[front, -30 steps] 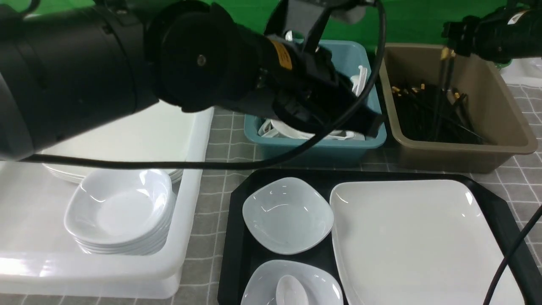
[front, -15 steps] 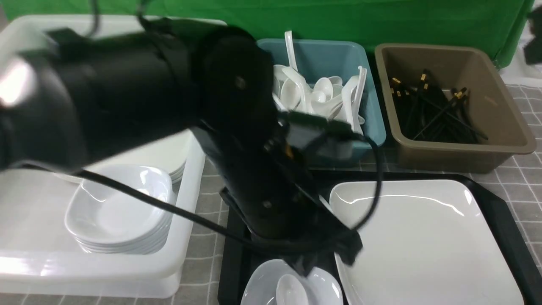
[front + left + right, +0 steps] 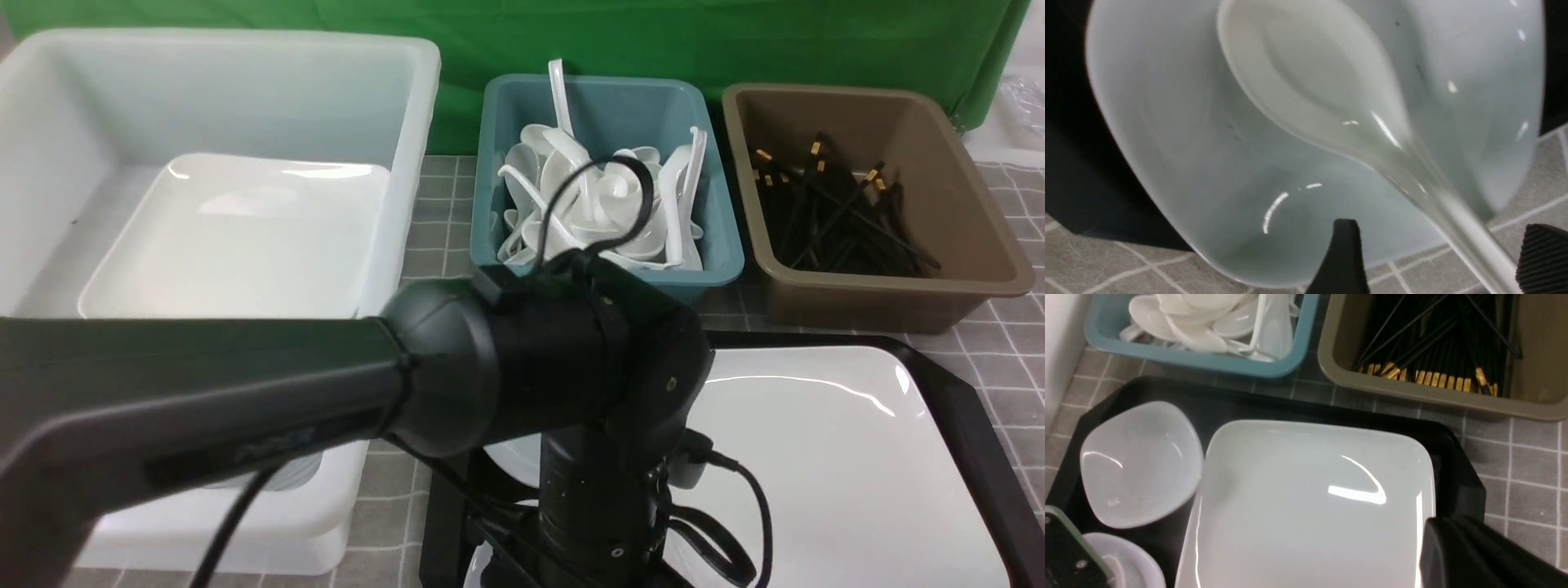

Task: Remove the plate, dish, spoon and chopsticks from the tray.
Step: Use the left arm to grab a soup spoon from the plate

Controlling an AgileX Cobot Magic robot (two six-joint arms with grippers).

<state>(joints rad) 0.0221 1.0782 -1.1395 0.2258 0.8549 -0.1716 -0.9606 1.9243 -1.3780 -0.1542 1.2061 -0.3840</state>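
A white spoon (image 3: 1310, 73) lies in a small white dish (image 3: 1200, 163) at the near left of the black tray (image 3: 971, 400). My left gripper (image 3: 1443, 261) is open, one finger on each side of the spoon's handle (image 3: 1470, 241), not touching it. In the front view that gripper is out of sight below the bottom edge. A second dish (image 3: 1139, 465) sits behind the first. The large white plate (image 3: 816, 457) fills the tray's right side. My right gripper (image 3: 1474, 555) is shut and empty high up, off to the near right of the plate. Black chopsticks (image 3: 841, 212) lie in the brown tub.
A big white tub (image 3: 408, 106) at the left holds a stack of plates (image 3: 237, 237). A teal tub (image 3: 718, 269) full of white spoons and the brown tub (image 3: 963, 245) stand behind the tray. A grey checked cloth (image 3: 1012, 359) covers the table.
My left arm swung from over the teal tub down to the near dish, and its gripper opened. My right arm drew back from above the brown tub, out of the front view, and its gripper shut.
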